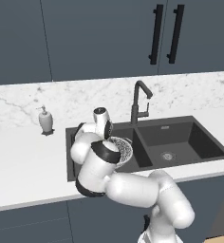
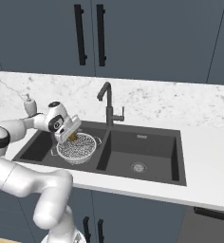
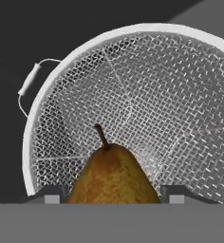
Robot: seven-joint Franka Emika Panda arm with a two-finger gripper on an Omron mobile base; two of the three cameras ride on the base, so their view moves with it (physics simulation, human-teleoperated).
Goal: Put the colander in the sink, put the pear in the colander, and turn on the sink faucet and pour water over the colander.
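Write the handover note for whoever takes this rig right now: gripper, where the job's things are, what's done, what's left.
Gripper: shut on the pear, one finger tip at each side of it, held over the colander.
Colander: sits in the left basin of the sink, upright, handle toward the basin wall.
Sink faucet: stands behind the divider between the basins; no water running that I can see.
Done: colander in the sink; pear picked up and brought above it.
Left: release the pear into the colander, then work the faucet lever and get water over the colander.
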